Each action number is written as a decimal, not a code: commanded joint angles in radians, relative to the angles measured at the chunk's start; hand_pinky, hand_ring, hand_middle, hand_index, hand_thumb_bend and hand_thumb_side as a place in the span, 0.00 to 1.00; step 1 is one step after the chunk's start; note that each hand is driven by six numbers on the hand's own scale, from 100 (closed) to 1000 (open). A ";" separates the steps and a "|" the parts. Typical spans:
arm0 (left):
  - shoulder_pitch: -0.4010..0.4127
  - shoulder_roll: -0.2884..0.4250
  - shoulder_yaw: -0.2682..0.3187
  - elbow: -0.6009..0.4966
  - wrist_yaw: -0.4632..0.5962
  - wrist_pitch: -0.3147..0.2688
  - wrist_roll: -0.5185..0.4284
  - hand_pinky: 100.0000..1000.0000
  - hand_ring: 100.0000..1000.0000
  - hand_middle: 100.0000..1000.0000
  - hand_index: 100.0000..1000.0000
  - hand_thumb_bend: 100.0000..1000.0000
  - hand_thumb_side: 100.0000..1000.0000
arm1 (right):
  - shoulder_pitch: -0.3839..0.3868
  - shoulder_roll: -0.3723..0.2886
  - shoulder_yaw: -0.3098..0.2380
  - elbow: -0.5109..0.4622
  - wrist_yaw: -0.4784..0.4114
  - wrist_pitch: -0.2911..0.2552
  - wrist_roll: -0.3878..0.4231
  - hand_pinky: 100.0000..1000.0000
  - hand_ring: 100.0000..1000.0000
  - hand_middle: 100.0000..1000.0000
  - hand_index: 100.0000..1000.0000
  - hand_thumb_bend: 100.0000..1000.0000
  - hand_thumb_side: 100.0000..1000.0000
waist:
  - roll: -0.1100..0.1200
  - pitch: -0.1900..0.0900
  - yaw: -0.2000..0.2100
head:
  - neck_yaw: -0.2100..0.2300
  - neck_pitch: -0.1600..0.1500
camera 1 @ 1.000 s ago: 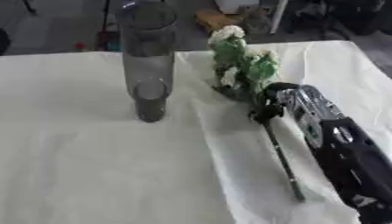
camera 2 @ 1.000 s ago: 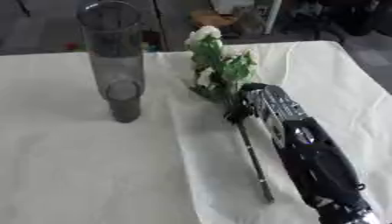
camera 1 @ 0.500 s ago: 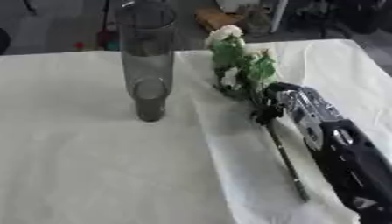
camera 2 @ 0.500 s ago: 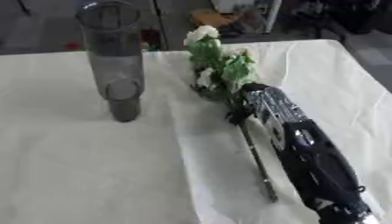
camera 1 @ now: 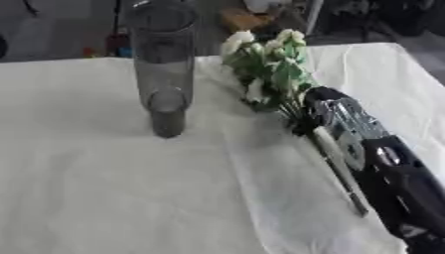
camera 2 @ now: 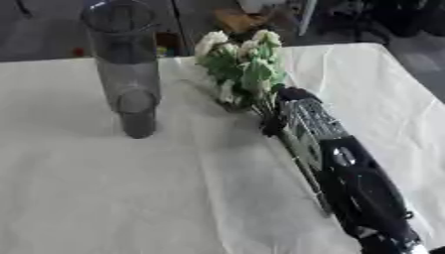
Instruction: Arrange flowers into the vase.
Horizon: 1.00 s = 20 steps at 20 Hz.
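The right hand is closed around the flowers (stems trailing below), but the vase stands empty, so insertion remains.

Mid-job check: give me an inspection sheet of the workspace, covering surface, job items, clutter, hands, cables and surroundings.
Surface: table under a pale, wrinkled cloth.
Vase: tall clear vase upright, no flowers in it.
Flowers: white bunch with green leaves, right of the vase, stems running under the right hand.
Clutter: nothing seen.
Right hand: right hand curled round the stems.
Left hand: nothing seen.
Cables: nothing seen.
Surroundings: dark floor and blurred objects past the table's far edge.
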<state>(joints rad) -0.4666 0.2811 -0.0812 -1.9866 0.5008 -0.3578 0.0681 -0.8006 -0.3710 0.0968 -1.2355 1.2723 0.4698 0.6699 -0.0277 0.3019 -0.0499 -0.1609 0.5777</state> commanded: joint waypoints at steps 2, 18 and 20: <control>-0.014 0.012 0.004 -0.013 0.000 0.000 -0.003 0.84 0.78 0.84 0.91 0.00 0.82 | -0.016 -0.021 -0.023 -0.052 -0.069 0.027 -0.020 0.00 0.36 0.18 0.16 0.00 0.20 | 0.001 -0.016 -0.004 | -0.004 -0.013; -0.012 0.011 0.002 -0.013 -0.005 -0.001 -0.006 0.85 0.78 0.84 0.91 0.00 0.82 | -0.011 -0.026 -0.079 -0.084 -0.458 0.112 -0.021 0.00 0.27 0.12 0.09 0.00 0.00 | 0.005 -0.012 -0.005 | -0.008 -0.013; -0.012 0.010 0.001 -0.013 -0.006 -0.001 -0.007 0.85 0.78 0.84 0.91 0.00 0.81 | -0.011 -0.029 -0.087 -0.083 -0.530 0.135 -0.043 0.00 0.25 0.11 0.08 0.00 0.00 | 0.006 -0.011 -0.004 | -0.008 -0.013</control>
<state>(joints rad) -0.4666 0.2811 -0.0813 -1.9866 0.4989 -0.3569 0.0659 -0.7990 -0.3739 0.0251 -1.2918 0.7874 0.5755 0.6216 -0.0217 0.3077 -0.0541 -0.1671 0.5703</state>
